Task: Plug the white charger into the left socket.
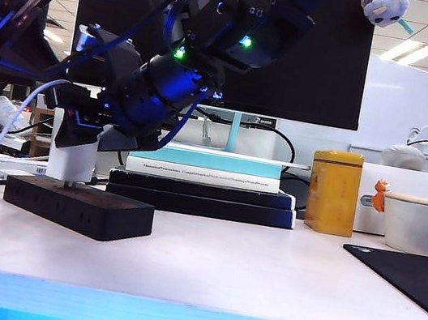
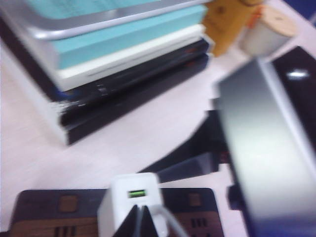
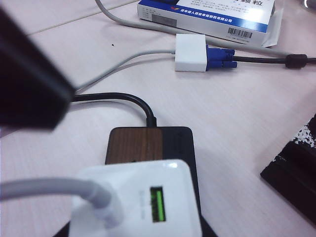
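Observation:
The white charger [image 1: 72, 159] stands upright on the middle of the black power strip [image 1: 79, 207]. A short length of its prongs shows above the strip's top. The left socket lies under it, hidden. My right gripper [image 1: 79, 129] reaches across from the upper right and is shut on the charger's upper part. Up close the charger [image 3: 140, 202] shows a green port and its thin white cable [image 3: 49, 190]. My left gripper [image 2: 140, 222] is shut, its fingertips together at the top of the charger [image 2: 131, 197] beside the cable. Whether they touch it I cannot tell.
A stack of books [image 1: 206, 183] stands just behind the strip. A yellow tin [image 1: 333, 191], a white mug [image 1: 421, 223] and a black mat [image 1: 415, 284] are to the right. A white adapter with a blue plug [image 3: 191, 52] and a barcode box [image 3: 212, 15] lie beyond the strip's cable end.

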Robot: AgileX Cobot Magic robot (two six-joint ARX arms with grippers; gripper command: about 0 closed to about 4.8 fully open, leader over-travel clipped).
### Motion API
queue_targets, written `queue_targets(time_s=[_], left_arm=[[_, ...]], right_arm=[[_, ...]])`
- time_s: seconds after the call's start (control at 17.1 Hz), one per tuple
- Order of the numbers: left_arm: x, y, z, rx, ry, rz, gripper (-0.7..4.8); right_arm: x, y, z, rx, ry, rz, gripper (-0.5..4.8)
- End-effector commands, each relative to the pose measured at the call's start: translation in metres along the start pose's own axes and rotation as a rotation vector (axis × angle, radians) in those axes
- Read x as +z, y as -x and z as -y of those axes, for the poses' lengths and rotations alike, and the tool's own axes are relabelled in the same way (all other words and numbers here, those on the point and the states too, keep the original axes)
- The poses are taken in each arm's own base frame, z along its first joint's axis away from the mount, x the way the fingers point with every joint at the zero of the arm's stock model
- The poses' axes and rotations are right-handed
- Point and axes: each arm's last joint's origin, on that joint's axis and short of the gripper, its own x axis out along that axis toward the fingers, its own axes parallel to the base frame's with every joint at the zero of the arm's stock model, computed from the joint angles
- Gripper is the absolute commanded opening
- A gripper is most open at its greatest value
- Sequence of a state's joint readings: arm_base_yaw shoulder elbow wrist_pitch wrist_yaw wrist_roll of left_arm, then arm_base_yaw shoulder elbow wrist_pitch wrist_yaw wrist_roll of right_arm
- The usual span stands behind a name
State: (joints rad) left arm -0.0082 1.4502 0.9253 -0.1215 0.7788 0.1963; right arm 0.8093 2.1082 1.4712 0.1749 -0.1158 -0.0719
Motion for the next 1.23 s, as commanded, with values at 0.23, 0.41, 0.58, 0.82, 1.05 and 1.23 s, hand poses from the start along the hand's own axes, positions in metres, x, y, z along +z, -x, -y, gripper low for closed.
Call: queue_targets(time_s=[0.23,0.41,0.58,0.82,1.05,1.23], left_arm=[[-0.01,-0.007,-0.005,-0.022,-0.045,-0.057,-0.05],[-0.012,-0.008,-0.006,-0.004,-0.04,-0.072,-0.05],[-0.012,-0.009,-0.006,0.01,-0.036,-0.082,-0.05],[-0.012,-0.01,-0.003,-0.036,-0.033,-0.072,-0.05],[-0.014,-0.011,-0.002,-0.023,-0.023,-0.094,-0.05],[-0.018,-0.017,-0.004,-0.004,-0.014,-0.123,-0.05]], right_arm=[[0.004,0.001,-0.002,-0.007,0.003,0.023,2.55],[0.005,0.001,-0.003,-0.004,0.005,0.023,2.55],[0.005,0.0,-0.007,0.003,0.009,0.024,2.55],[0.005,-0.003,-0.019,-0.069,0.021,0.035,2.55],[0.004,-0.005,-0.02,-0.077,-0.028,0.058,2.55],[0.002,-0.006,-0.02,-0.078,-0.03,0.037,2.54]])
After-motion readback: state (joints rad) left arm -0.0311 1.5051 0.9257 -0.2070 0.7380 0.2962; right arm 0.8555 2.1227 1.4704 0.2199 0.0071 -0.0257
